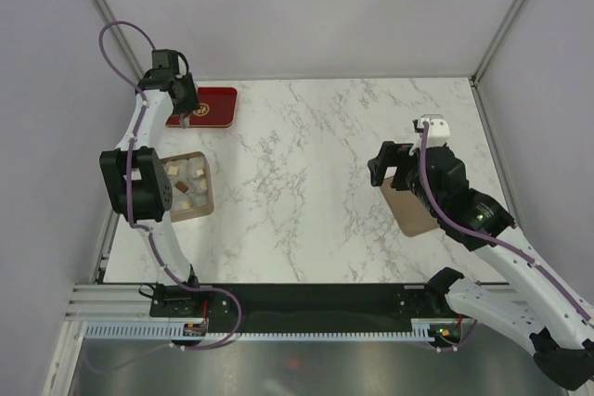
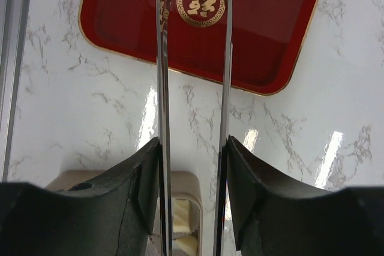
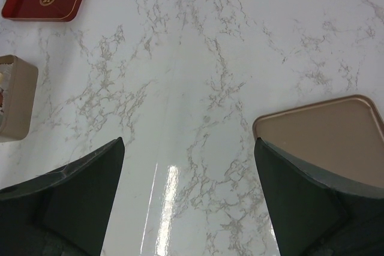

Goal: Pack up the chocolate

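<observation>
Since most of the chocolate (image 1: 188, 183) sits in the box (image 3: 18, 97) at the near left of the table (image 1: 306, 155), it lies behind the left jaws, not ahead of them. Cream, tan and brown pieces show in the box, packed close; each is too small to give an axis. The box's long side runs near to far.

Left gripper (image 2: 193, 148) is clamped on tweezers (image 2: 162, 88), fingers pressed against the outside of the two blades. Blades stand apart with nothing seen between them; they point far, over the tray (image 1: 221, 104) near its gold emblem (image 2: 202, 0). Tips are cut off at the frame edge. One dark piece seen on the tray, though the arm hides part of it from above.

Left arm is the nearer one: the box is just near of its wrist and shows at the bottom of the wrist view. To reach the chocolate in the box it would have to pull back toward the near side.

Right gripper (image 3: 188, 142) is wide open and holds nothing. It hangs over the table far to the right, well apart from the box. Lid (image 3: 324, 130) lies flat under its right finger, off to the right of the gap.

Judgement: picking looks nearly finished, and the lid is not yet on. The lid would have to go left across the table to the box.
</observation>
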Controlling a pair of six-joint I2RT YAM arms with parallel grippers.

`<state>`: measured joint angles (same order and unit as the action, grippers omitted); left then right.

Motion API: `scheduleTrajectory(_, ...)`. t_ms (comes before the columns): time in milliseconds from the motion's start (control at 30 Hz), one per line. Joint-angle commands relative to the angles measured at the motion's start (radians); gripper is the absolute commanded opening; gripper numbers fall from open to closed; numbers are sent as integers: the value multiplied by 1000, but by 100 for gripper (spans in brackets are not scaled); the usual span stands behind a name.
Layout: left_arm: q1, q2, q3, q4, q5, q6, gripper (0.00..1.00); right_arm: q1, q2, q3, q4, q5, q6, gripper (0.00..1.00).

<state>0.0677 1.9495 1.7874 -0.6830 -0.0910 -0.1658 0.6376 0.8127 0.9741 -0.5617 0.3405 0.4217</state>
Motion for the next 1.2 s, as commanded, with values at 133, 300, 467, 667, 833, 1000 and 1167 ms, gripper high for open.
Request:
scheduleTrajectory(133,4,127,104,169,-38,117,53,4,71,26,80,61,-17,98)
scheduleTrajectory(300,17,169,115,189,-27,120,53,4,95,18,105,89,-21,98)
scheduleTrajectory(467,30,200,124,195,-36,123,55,4,134,12,115,92,-23,98)
scheduleTrajectory(667,41,229,135,201,0,130,56,4,152,8,118,103,-21,98)
scheduleTrajectory(833,43,246,142,201,7,132,55,4,155,9,118,101,-21,98)
scheduleTrajectory(1000,43,270,158,198,7,144,55,4,151,-3,118,103,-12,98)
scheduleTrajectory(1167,43,276,161,194,10,144,50,4,148,-11,120,101,0,98)
